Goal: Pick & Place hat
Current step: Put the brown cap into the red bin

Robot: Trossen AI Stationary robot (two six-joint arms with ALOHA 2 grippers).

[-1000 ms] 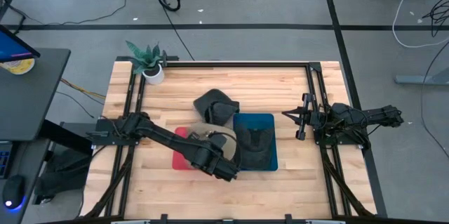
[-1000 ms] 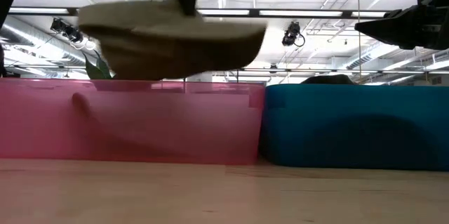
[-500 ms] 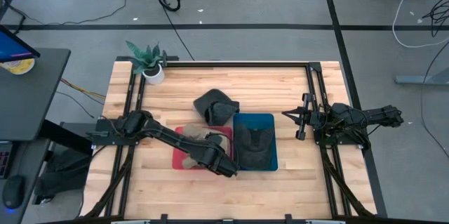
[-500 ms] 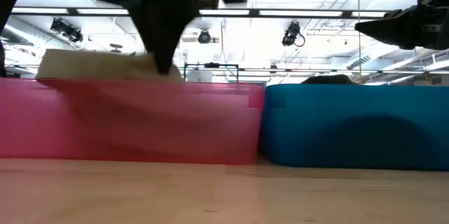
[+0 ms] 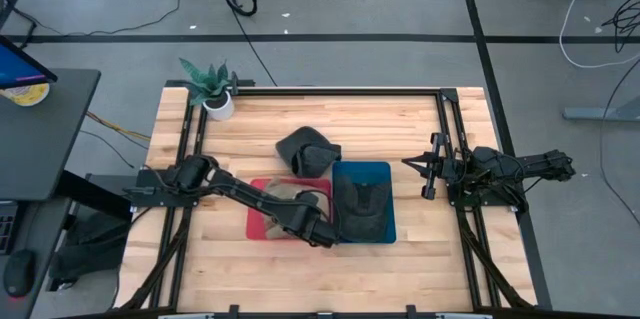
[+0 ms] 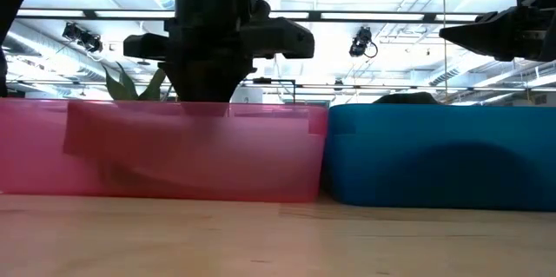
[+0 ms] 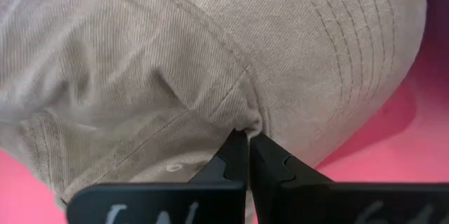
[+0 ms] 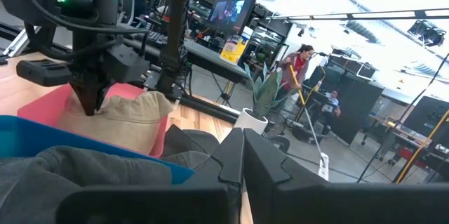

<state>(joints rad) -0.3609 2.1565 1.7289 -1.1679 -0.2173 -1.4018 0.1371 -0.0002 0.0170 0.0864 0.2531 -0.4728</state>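
Note:
A beige cap (image 5: 283, 199) sits low inside the pink tray (image 5: 258, 227), and it shows through the tray's wall in the low view (image 6: 174, 142). My left gripper (image 7: 248, 137) points down into the tray, shut on the cap. Beside it a dark hat (image 5: 362, 209) lies in the blue tray (image 5: 385, 174). Another dark hat (image 5: 308, 151) rests on the wood behind the trays. At the table's right side my right gripper (image 5: 428, 165) hangs shut and holds nothing. My left gripper pinches a small raised fold of the cap's cloth (image 7: 247, 121) between its two fingertips, at the seam where the crown meets the stitched brim. The fingers come from above, pointing steeply down. The cap sits inside the pink tray; whether it rests on the floor I cannot tell.
A potted plant (image 5: 212, 89) stands at the table's far left corner. Black rails (image 5: 440, 109) frame the wooden top. Bare wood lies in front of the trays (image 5: 320, 269). People move in the room beyond the table (image 8: 298, 62).
My left gripper has come straight down, still shut on the beige cap. The cap hung above the pink tray's rim a second ago and now sits down inside the tray, behind its wall.

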